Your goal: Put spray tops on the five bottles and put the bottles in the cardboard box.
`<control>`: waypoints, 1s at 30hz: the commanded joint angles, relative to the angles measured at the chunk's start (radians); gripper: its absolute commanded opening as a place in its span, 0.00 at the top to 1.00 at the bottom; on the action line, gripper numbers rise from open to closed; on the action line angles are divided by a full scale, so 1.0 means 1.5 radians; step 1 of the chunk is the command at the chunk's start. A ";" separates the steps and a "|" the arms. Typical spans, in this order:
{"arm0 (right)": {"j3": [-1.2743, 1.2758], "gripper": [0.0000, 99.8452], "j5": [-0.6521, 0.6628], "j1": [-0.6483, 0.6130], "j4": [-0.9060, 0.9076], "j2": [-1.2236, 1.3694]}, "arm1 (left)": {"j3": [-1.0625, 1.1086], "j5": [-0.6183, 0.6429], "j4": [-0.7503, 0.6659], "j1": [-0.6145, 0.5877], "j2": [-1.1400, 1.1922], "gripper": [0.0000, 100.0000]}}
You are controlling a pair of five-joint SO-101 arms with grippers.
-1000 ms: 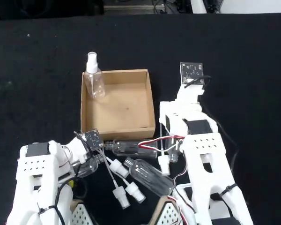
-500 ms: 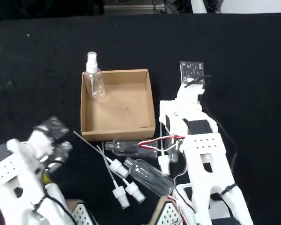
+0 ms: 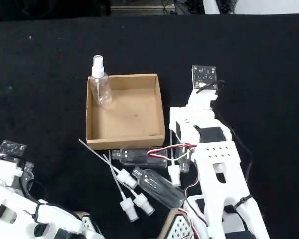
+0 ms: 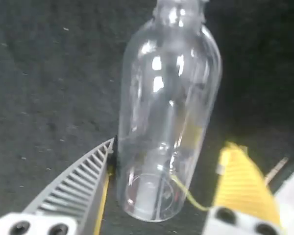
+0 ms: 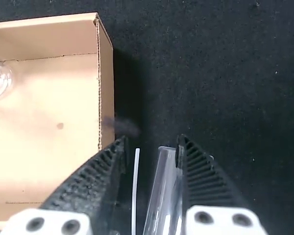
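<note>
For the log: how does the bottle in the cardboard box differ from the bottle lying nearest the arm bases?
The bottle in the box stands upright; the lying bottle is on its side. The bottle in the box wears a white spray top; the lying bottle's neck is bare. The first sits in a far corner of the cardboard box; the second lies outside it on the table. Both are clear and look empty.

Left arm (image 3: pixel 12 199): folded low at the near left.
Left gripper (image 4: pixel 170 147): fingers opening around a clear bottle (image 4: pixel 169 107).
Right arm (image 3: pixel 214 159): stretched forward, centre-right.
Right gripper (image 5: pixel 152 142): pointing down, jaws parted.
</note>
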 commanded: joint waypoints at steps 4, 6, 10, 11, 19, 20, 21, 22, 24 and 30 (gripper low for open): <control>0.001 0.85 0.007 -0.013 -0.014 -0.027 | -0.119 -0.007 0.105 0.032 -0.003 0.66; 0.001 0.85 0.007 -0.013 -0.014 -0.027 | -0.150 -0.001 0.130 0.058 -0.003 0.66; 0.001 0.85 0.007 -0.013 -0.014 -0.027 | -0.155 -0.002 0.124 0.107 -0.003 0.66; 0.001 0.85 0.007 -0.013 -0.014 -0.027 | -0.155 -0.002 0.125 0.119 -0.003 0.66; 0.001 0.85 0.007 -0.013 -0.014 -0.027 | -0.109 -0.003 0.086 0.145 -0.002 0.66; 0.001 0.85 0.007 -0.013 -0.014 -0.027 | -0.094 -0.003 0.066 0.145 -0.002 0.66; 0.001 0.85 0.007 -0.013 -0.014 -0.027 | -0.078 -0.003 0.048 0.145 -0.002 0.66; 0.001 0.85 0.007 -0.013 -0.014 -0.027 | -0.063 -0.003 0.033 0.145 -0.002 0.66; 0.001 0.85 0.007 -0.013 -0.014 -0.027 | -0.042 -0.003 0.014 0.145 -0.002 0.66; 0.001 0.85 0.007 -0.013 -0.014 -0.027 | -0.018 -0.003 0.006 0.145 -0.002 0.67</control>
